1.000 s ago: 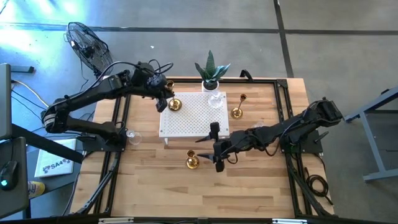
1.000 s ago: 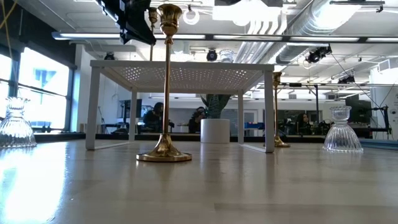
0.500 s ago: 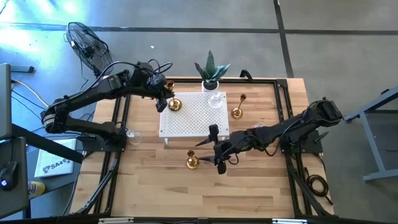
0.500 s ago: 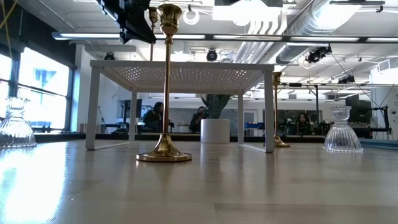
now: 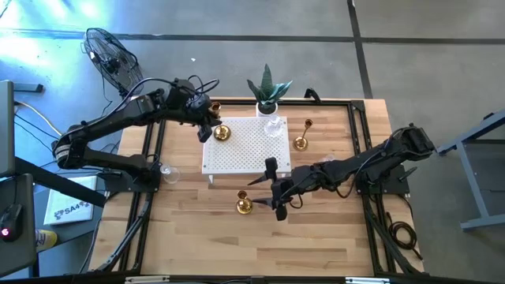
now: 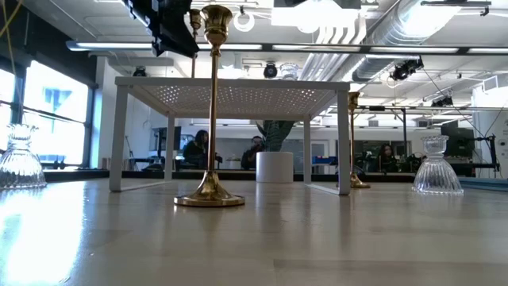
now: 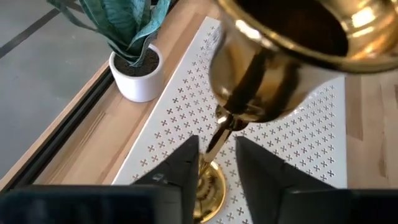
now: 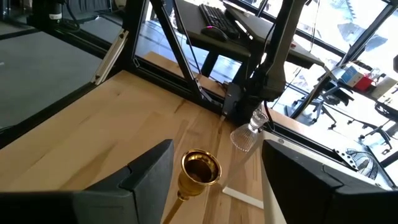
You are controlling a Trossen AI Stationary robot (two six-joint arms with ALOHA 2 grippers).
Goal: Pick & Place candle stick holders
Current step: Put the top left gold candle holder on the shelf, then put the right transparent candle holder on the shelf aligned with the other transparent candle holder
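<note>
Desk (image 5: pixel 316 237): I see a wooden top with a black frame around it, both arms reaching in from the sides.
White perforated stand (image 5: pixel 246 150): it sits at the far middle of the desk, raised on legs.
Potted plant (image 5: pixel 267 89): green leaves in a white pot, just beyond the stand's far edge.
Left claw (image 5: pixel 207 126): over the stand's far left corner. My left wrist view shows its two fingers (image 7: pixel 180 165) close on either side of a slim gold stem, with a narrow gap showing; I cannot tell whether they pinch it.
Gold holder on the stand (image 5: pixel 222 132): upright on the perforated top, base flat, right at the left claw.
Right claw (image 5: pixel 271 185): near the stand's near edge, released, fingers (image 8: pixel 146 171) spread wide with a gold cup between them in the right wrist view.
Gold holder on the desk (image 5: pixel 244 204): upright on the wood, near side of the stand, just left of the right claw, not touched.
Third gold holder (image 5: pixel 302 140): upright on the desk, right of the stand.
Clear glass holder, far (image 5: pixel 274 125): on the stand's far right part, near the plant.
Clear glass holder, left (image 5: pixel 167 173): at the desk's left edge by the frame.
Clear glass holder, right (image 6: pixel 436 168): I see it fully only in the low view, on the desk at the right.
</note>
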